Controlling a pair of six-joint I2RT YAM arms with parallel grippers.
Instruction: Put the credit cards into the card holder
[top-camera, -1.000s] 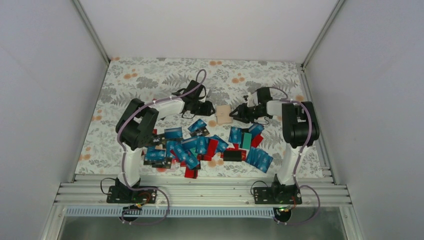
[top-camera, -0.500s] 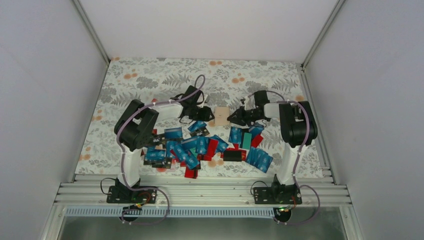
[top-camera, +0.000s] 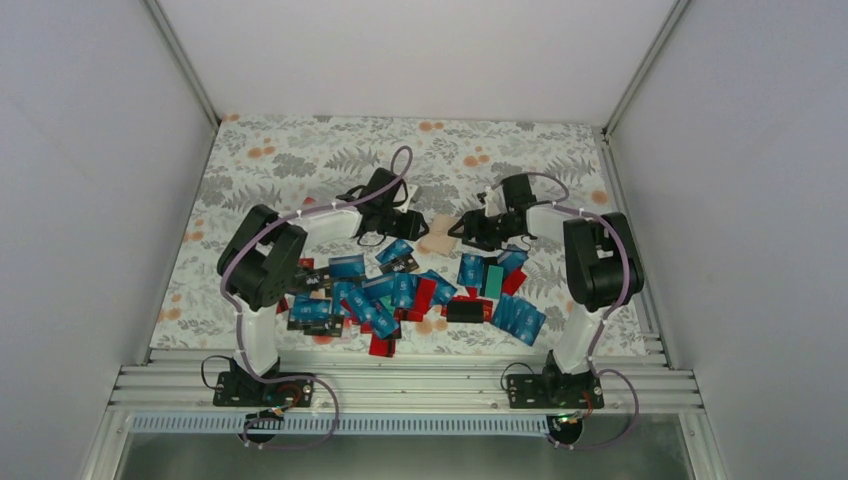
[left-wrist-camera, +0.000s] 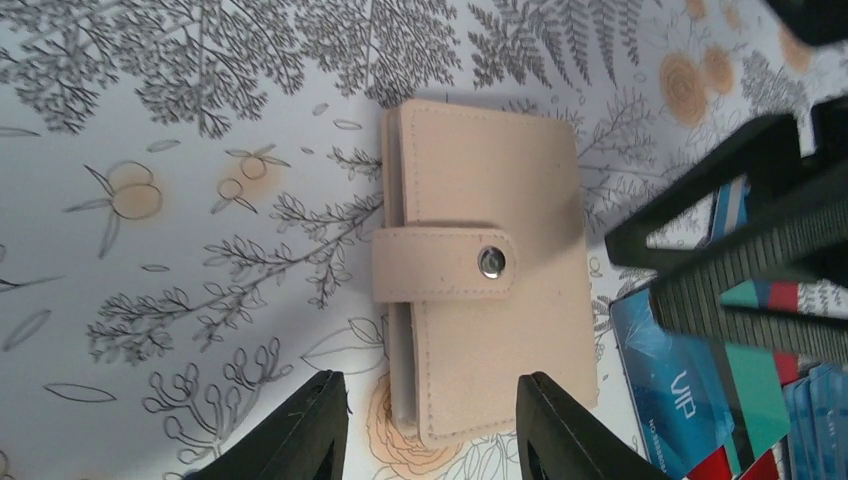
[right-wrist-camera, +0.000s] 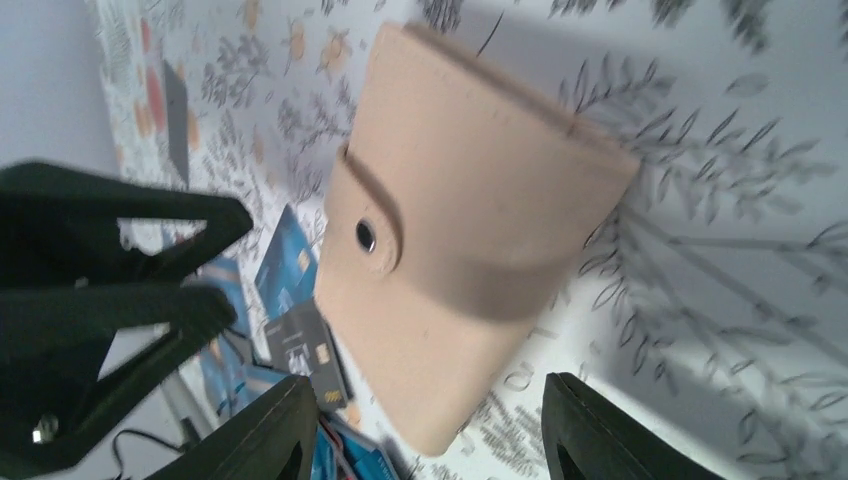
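— How are your left jaws standing?
— Your left gripper (left-wrist-camera: 435, 430) is partly open and holds nothing. The card holder (left-wrist-camera: 490, 270) lies flat on the floral table (left-wrist-camera: 180, 200) straight ahead of it, with its near end reaching into the gap between the two fingertips. In the wrist view one fingertip overlaps the holder's near corner. I cannot tell whether it touches.

— And your right?
— Your right gripper (right-wrist-camera: 430, 440) is also partly open and empty. The holder sits ahead of those jaws with one corner pointing into the gap, clear of both fingers.

— Which way does the holder run?
— Seen from your left jaws, its long axis runs straight away from them. It is shut and face up, with the strap (left-wrist-camera: 440, 265) crossing it and the snap (left-wrist-camera: 491, 262) fastened. Seen from your right jaws it is skewed, its long axis slanting off to one side. Your two grippers face each other with the holder between them.

— The credit cards?
— The credit cards (top-camera: 400, 295) lie in a loose heap on the near side of both grippers. A few blue ones lie just beside the holder, outside your left jaws.
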